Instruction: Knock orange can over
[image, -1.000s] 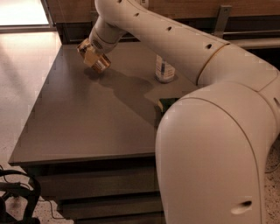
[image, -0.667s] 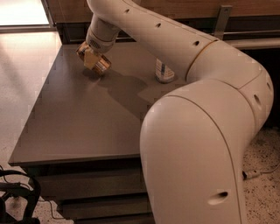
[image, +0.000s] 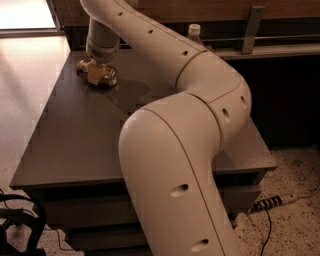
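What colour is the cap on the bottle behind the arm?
White cap, camera view. The gripper is at the orange can, near the table's far corner.

Reckoned from the middle of the table (image: 75, 135), the gripper (image: 96, 75) sits at 11 o'clock, right at the orange can (image: 110, 78) near the far-left corner. The robot's arm (image: 200, 95) blocks the sweep from 12 round to 6 o'clock. A water bottle (image: 194, 32) stands behind the arm at 1 o'clock, by the back ledge (image: 260, 50). Bare tabletop lies open from 7 to 10 o'clock, out to the left and near edges.
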